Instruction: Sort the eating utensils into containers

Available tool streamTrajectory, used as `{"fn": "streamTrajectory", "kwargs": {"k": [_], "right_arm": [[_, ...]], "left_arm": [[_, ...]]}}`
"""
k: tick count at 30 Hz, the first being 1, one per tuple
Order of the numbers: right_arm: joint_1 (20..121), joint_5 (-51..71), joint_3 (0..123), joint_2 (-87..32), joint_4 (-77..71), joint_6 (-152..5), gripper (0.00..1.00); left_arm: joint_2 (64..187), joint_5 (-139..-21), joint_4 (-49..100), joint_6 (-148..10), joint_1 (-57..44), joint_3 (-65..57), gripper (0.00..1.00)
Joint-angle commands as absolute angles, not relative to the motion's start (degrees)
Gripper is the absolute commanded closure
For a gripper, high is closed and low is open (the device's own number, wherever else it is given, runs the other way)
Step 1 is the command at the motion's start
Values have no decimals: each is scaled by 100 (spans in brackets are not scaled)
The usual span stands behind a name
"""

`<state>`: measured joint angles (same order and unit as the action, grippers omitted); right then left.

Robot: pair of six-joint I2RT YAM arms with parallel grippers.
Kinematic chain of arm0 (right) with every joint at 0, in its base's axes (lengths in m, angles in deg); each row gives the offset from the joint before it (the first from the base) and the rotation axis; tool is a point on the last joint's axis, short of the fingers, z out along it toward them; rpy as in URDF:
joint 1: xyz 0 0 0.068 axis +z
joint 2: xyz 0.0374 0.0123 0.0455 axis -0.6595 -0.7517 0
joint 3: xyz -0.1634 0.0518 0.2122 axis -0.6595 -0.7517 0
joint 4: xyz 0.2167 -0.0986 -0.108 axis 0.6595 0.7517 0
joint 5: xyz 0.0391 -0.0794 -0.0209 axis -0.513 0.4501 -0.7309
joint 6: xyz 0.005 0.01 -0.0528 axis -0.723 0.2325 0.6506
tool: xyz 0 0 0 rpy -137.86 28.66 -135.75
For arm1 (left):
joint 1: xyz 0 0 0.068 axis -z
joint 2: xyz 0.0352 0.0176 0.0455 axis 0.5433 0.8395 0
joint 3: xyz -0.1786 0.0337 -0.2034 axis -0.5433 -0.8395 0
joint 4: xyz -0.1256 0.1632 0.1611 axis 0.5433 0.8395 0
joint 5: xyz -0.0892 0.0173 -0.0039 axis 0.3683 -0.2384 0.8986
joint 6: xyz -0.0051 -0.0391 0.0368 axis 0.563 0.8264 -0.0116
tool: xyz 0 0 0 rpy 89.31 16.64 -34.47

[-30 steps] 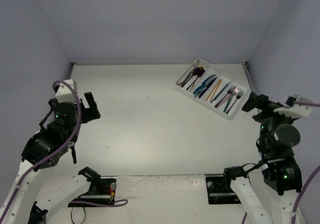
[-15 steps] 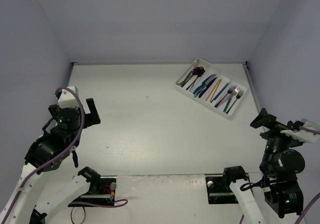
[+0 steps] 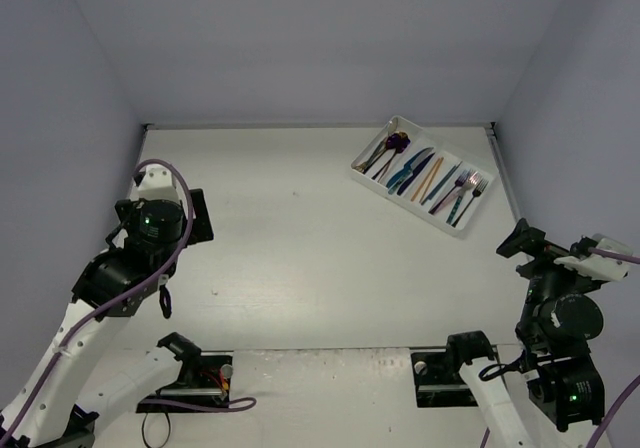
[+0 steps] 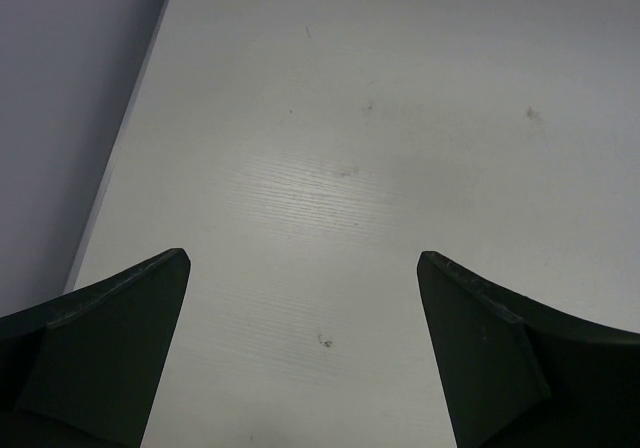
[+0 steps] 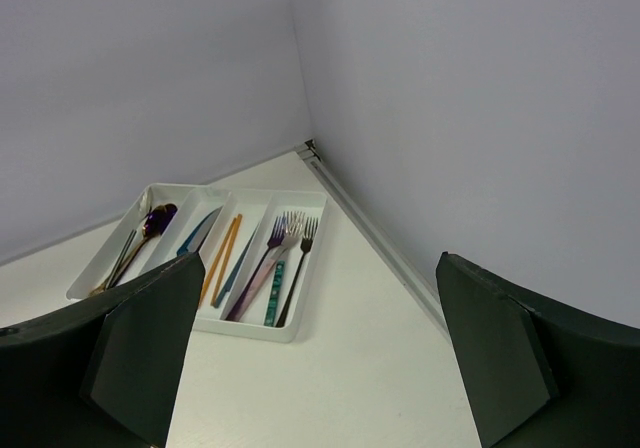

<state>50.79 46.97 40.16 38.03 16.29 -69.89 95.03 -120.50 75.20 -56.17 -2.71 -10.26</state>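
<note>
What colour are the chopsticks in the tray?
Orange. The chopsticks show best in the right wrist view.

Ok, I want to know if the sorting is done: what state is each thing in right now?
Utensils: lying inside the tray's compartments, none seen outside it.
Tray: flat on the table, at its far right corner.
Left fingers: open, holding nothing, above bare table.
Right fingers: open, holding nothing, pointed towards the tray, apart from it.
</note>
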Motion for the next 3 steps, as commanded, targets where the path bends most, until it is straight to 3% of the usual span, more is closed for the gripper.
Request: {"fn": "streamTrajectory", "kwargs": {"k": [1, 3], "right_arm": [[5186, 4851, 4016, 3714, 1269, -6918, 0], [5199, 4874, 4033, 3654, 1269, -6926, 0]], "left_arm": [[9468, -12149, 7303, -5440, -314, -831, 4], [9461, -12136, 7294, -5403, -315, -871, 4]]}}
